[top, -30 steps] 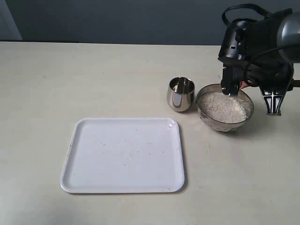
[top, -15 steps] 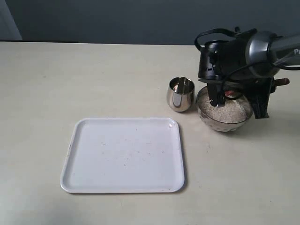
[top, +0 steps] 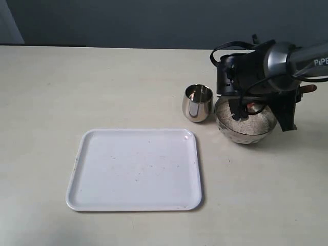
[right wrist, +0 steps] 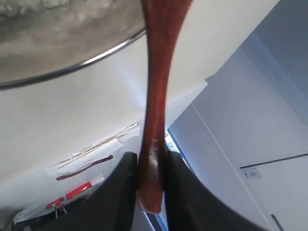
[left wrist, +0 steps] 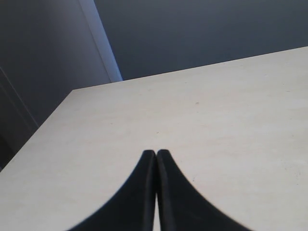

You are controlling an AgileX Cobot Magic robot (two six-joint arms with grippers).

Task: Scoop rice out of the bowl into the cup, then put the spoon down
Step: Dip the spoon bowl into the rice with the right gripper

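Your left gripper (left wrist: 156,153) above the table (left wrist: 216,110)
Its jaws meet tip to tip (both black); beyond the table's far edge, a dark wall (left wrist: 192,33).

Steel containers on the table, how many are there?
2. The small cup stands just past the far right corner of the white tray; the wider bowl, holding rice, sits beside it on its right. No others show, though the arm covers some table.

Even, diffuse light | faint shadow along tray (top: 136,169) edge | bright glints on cup (top: 197,104) | spoon (right wrist: 157,86) soft-focused in right wrist view
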